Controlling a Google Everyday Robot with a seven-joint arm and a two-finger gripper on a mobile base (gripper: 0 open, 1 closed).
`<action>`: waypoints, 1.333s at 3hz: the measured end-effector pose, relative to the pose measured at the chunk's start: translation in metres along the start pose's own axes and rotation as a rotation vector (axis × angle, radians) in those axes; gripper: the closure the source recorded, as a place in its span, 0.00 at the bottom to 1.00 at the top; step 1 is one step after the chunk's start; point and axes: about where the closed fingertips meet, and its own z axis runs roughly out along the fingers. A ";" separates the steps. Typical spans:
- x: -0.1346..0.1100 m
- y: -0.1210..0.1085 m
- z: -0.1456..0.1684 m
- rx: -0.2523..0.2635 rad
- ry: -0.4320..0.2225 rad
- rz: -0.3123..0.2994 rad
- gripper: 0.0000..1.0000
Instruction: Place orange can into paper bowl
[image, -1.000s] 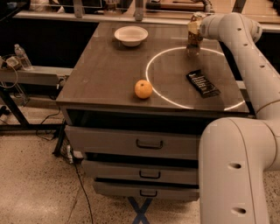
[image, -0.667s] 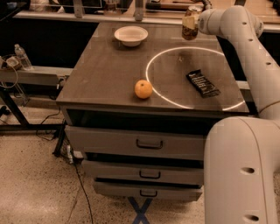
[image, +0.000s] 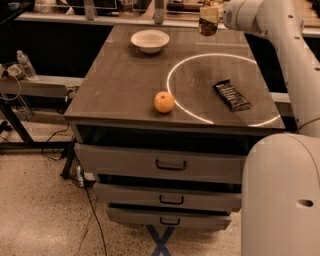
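The orange can (image: 208, 23), orange-gold with dark print, hangs in the air above the far right part of the table, held in my gripper (image: 212, 11). The gripper is shut on the can at the end of the white arm that comes in from the right. The paper bowl (image: 150, 40), small, white and round, sits near the table's far edge, to the left of the can and lower. Nothing shows inside the bowl.
An orange fruit (image: 164, 102) lies near the table's front edge. A dark snack-bar wrapper (image: 232, 95) lies at the right inside a white painted circle (image: 176, 65). The table (image: 120, 85) has several drawers below. A water bottle (image: 25, 65) stands on a bench at left.
The gripper has lifted the can off the table's far right and carried it upward and a little left, toward the bowl's side.
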 end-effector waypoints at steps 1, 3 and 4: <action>0.002 0.008 0.003 -0.016 0.001 0.001 1.00; -0.013 0.093 0.029 -0.194 -0.081 -0.019 1.00; -0.023 0.124 0.044 -0.249 -0.133 -0.033 1.00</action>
